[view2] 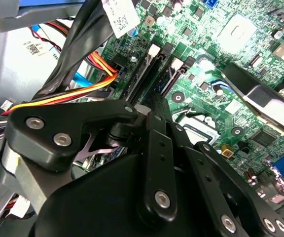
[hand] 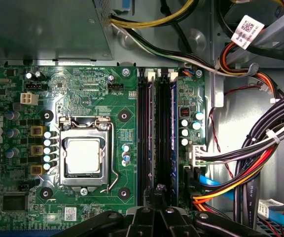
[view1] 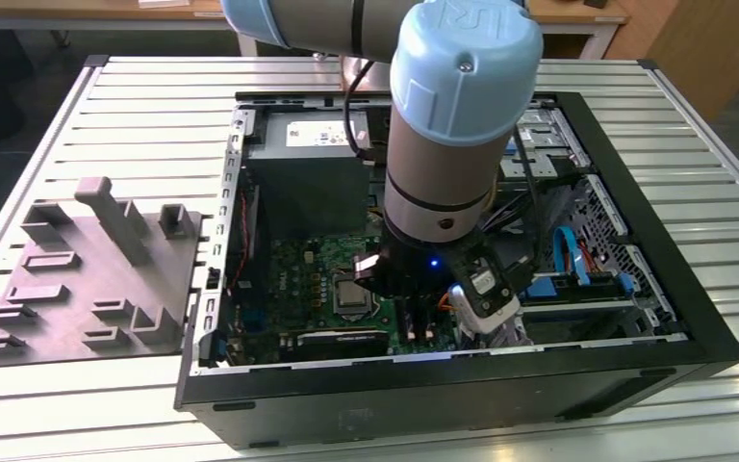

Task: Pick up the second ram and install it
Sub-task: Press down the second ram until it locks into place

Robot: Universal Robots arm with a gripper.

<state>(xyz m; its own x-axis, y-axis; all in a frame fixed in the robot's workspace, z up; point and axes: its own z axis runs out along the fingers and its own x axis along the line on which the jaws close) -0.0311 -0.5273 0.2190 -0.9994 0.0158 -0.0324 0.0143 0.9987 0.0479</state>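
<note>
In the exterior view, at the left of the frame, you have a grey moulded fixture tray (view1: 88,279) lying on the slatted metal table (view1: 151,115). To its right the open computer case (view1: 472,385) takes the middle of the frame, and the arm (view1: 453,125) reaches straight down into it.

In the first wrist view, the silver CPU socket (hand: 84,155) sits left of centre on the green motherboard (hand: 43,98). The row of long black memory slots (hand: 142,138) runs up the middle of the frame. A bluish-green ram stick (hand: 173,133) stands seated in the rightmost slot of that row; you cannot tell whether it is the first or the second one. The gripper (hand: 160,190) comes in at bottom centre, its tip over another ram stick, two slots left of that stick. A bundle of black, red and yellow cables (hand: 250,158) fills the right side.

In the second wrist view the gripper (view2: 149,111) points at the same slots, with a ram stick (view2: 171,74) just beyond its tip. The gripper is shut on nothing; you cannot tell whether it touches the board.
</note>
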